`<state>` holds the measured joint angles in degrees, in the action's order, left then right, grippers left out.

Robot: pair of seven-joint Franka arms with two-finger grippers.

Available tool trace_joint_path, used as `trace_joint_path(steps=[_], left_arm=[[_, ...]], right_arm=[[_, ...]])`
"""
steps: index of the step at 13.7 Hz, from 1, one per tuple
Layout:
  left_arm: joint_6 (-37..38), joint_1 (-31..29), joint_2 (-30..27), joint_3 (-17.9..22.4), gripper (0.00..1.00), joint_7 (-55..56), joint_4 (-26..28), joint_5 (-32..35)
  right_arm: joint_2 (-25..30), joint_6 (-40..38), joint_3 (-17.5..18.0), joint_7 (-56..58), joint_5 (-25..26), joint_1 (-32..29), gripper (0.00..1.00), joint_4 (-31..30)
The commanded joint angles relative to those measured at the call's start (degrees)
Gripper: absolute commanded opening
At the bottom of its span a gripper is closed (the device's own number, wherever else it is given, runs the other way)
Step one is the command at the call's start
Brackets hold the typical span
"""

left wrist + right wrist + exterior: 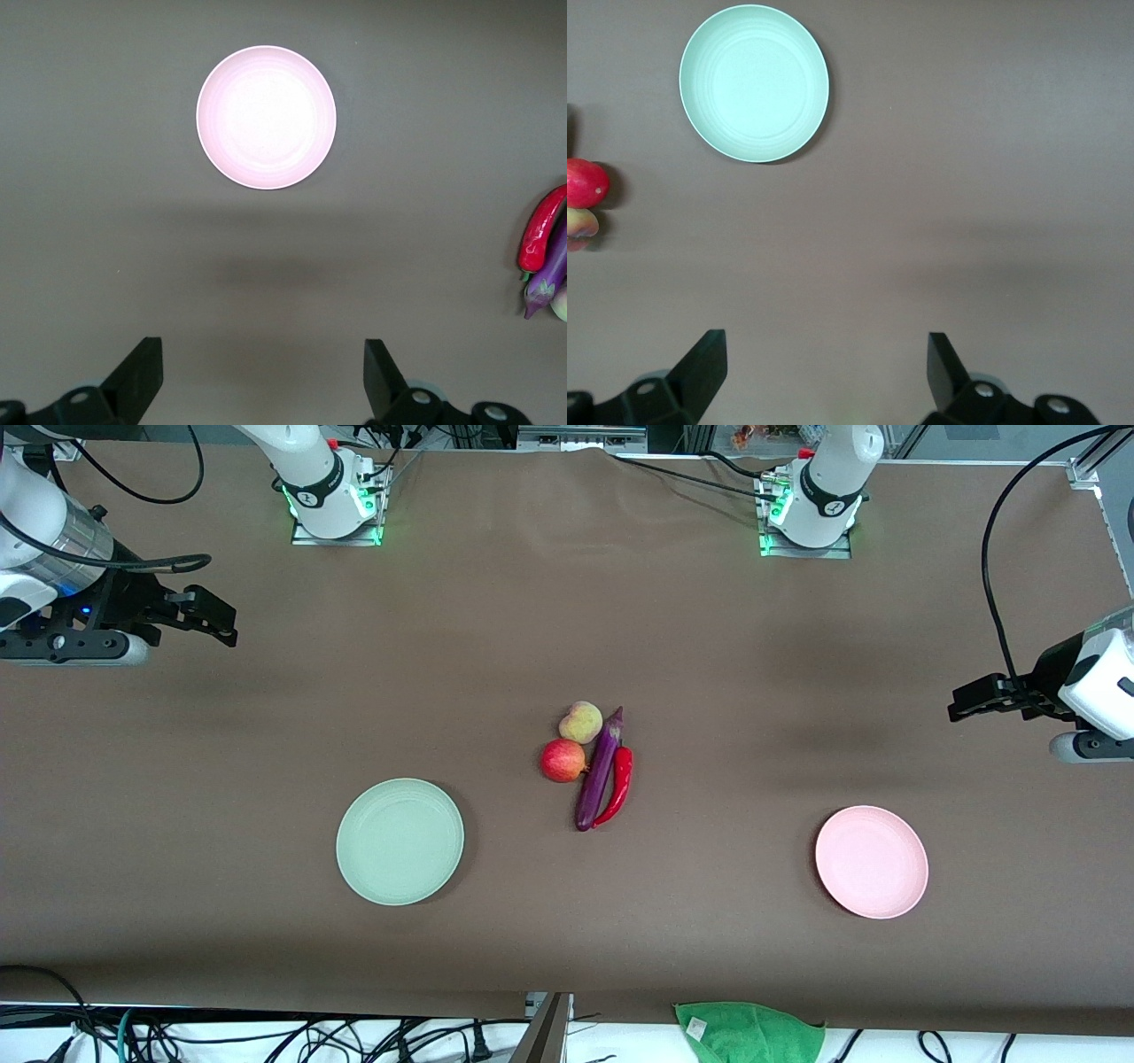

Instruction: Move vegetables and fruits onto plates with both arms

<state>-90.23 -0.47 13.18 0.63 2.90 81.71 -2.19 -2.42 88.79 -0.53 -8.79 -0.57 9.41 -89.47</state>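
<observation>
Lowest in the frame, a green cloth (749, 1027) hangs at the table's edge. At lower left sits the mint plate (400, 841); at centre the apple (563, 761) and peach (581, 722) touch the eggplant (599, 772), whose long axis runs near-vertical in the frame, stem uppermost, chili (618, 786) alongside; at lower right, the pink plate (872, 861). Both plates are empty. The right gripper (213, 622), upper left, and left gripper (970, 701), mid right, hover spread and empty, probably waiting clear.

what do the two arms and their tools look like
Both arms are white and jointed, with dark bands at the joints and green lights glowing at their bases. Black cables loop along them. The left tool and right tool are black, each with two flat angular fingers on a pale grey wrist housing.
</observation>
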Motion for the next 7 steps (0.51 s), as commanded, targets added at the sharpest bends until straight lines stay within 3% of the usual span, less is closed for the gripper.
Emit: trace_joint_path(steps=[1,7], left_arm=[[1.3,0.2,0.8,0.3,1.00,-1.0,-1.8,0.1],[1.4,-0.8,0.0,0.3,1.00,-1.1,-0.4,0.1]], right_arm=[[0.6,-0.3,0.4,-0.5,-0.8,-0.4,1.00,0.2],[0.6,-0.3,0.4,-0.5,-0.8,-0.4,1.00,0.2]])
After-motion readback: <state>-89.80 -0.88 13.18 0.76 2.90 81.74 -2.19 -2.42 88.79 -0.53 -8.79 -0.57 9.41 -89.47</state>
